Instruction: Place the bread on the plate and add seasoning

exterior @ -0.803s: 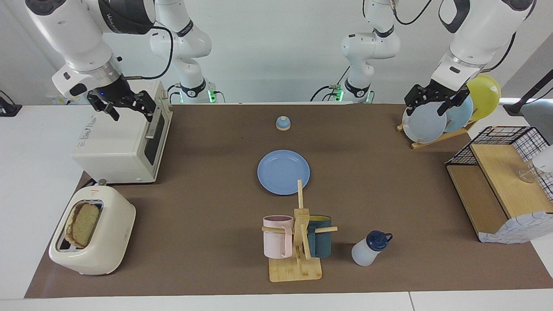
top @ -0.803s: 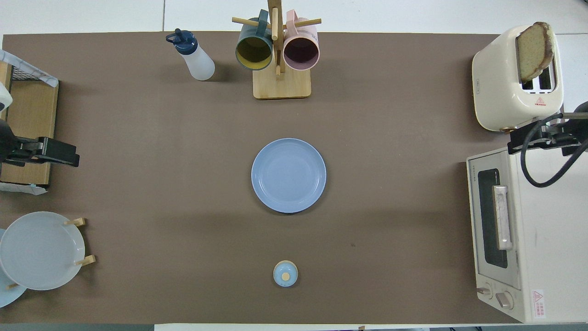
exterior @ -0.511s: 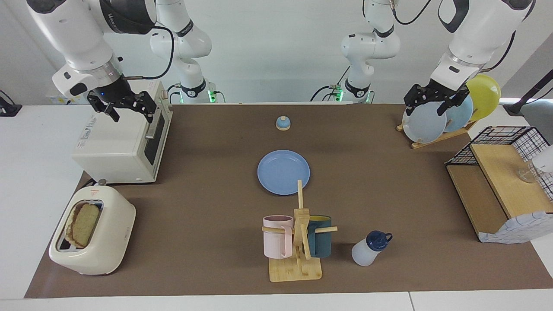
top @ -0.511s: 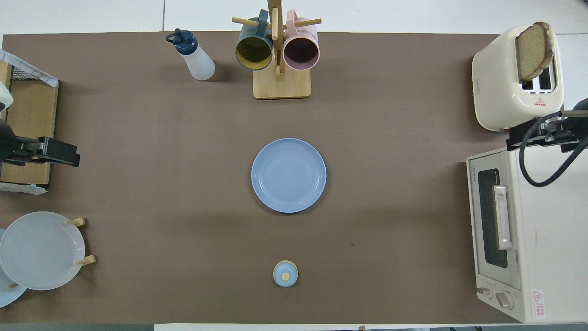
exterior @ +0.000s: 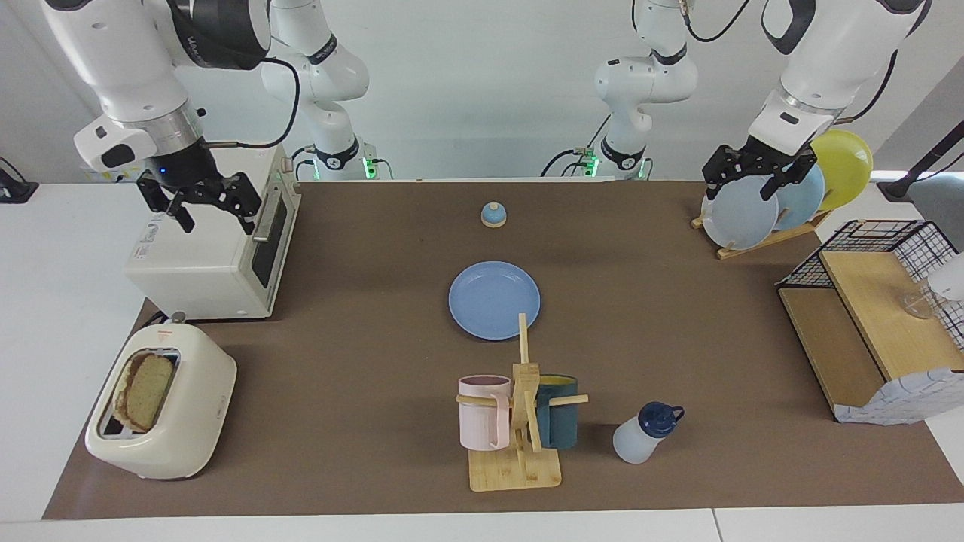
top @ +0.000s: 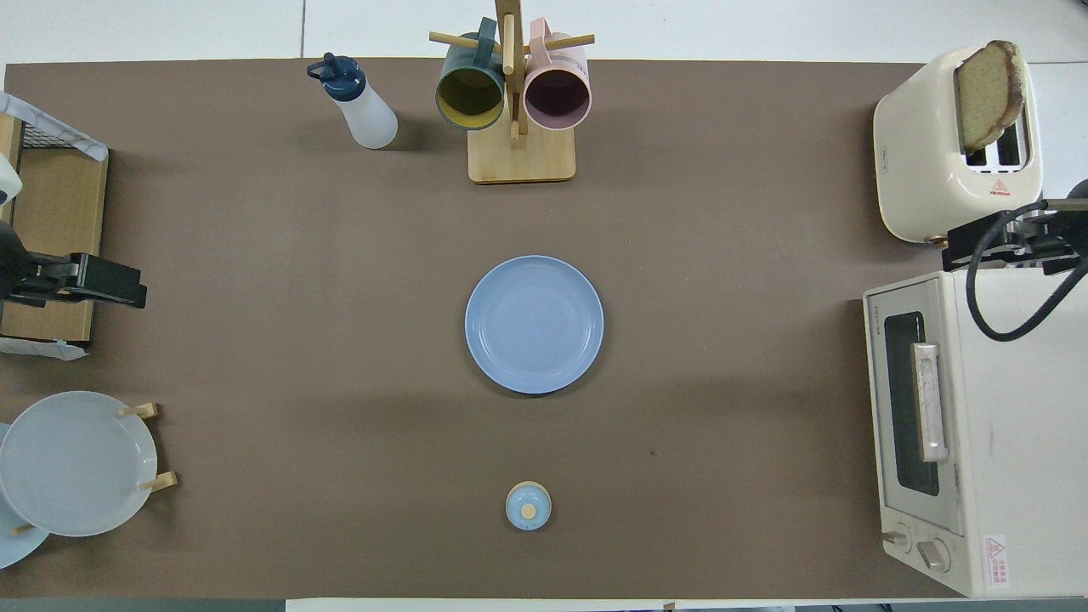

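The plate [exterior: 494, 299] is set mid-table, the bell [exterior: 493, 214] nearer the robots, the mug stand [exterior: 518, 421] farther. The seasoning bottle [exterior: 645, 433] is placed beside the stand, toward the left arm's end. The bread [exterior: 145, 390] is held in the toaster [exterior: 166, 414], the oven [exterior: 218, 241] nearer the robots than it.

a white toaster oven [exterior: 211, 248] stands at the right arm's end of the table; a cream toaster [exterior: 169, 410] sits farther from the robots beside it; a wooden mug rack [exterior: 520, 421] carries a pink mug [exterior: 482, 412] and a dark teal mug [exterior: 559, 421]; a small blue-domed bell [exterior: 493, 215] rests near the robots; a plate rack [exterior: 761, 233] holds pale plates and a yellow one [exterior: 847, 162]
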Available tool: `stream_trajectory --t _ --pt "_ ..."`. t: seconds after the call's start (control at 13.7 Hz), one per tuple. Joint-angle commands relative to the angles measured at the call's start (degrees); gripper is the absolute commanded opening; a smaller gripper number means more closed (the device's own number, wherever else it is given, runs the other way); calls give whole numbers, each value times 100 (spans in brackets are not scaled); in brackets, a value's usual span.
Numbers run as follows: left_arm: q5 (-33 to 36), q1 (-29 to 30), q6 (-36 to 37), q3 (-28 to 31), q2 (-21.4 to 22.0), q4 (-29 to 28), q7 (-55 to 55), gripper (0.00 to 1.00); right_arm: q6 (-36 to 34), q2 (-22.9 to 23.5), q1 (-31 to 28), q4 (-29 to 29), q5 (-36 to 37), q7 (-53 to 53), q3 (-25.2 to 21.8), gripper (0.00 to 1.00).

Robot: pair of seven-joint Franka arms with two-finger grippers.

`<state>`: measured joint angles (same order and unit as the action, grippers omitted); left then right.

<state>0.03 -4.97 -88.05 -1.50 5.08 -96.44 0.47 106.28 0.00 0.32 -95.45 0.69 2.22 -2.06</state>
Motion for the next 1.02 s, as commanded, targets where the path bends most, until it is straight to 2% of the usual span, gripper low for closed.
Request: stream_trajectory --t 0.0,0.15,0.29,0.51,0.66,0.8,0.95 --pt "-3 -162 -332 -61 152 -182 -82 100 1224 -132 -224 -517 -113 -82 39 100" --pt "-3 -171 -1192 -70 221 -636 -91 100 1649 -158 -313 -720 -104 -160 30 100" --pt "-3 -171 -2351 -70 310 -1164 -74 100 1842 -202 -610 -957 -104 -449 30 100" --pt "-12 -284 -3347 -70 118 -1474 -187 100 2737 -45 -910 -1221 -96 -1161 30 100" --pt "-3 -346 -4076 -70 -356 -1457 -486 100 2924 166 -963 -1170 -96 -1599 30 100" --pt "5 -609 -4727 -53 -944 -1395 -688 100 2994 586 -972 -881 -104 -2075 39 100" --pt "23 -759 -5351 -44 -1559 -1290 -846 100 3632 1061 -955 -633 -104 -2068 39 100"
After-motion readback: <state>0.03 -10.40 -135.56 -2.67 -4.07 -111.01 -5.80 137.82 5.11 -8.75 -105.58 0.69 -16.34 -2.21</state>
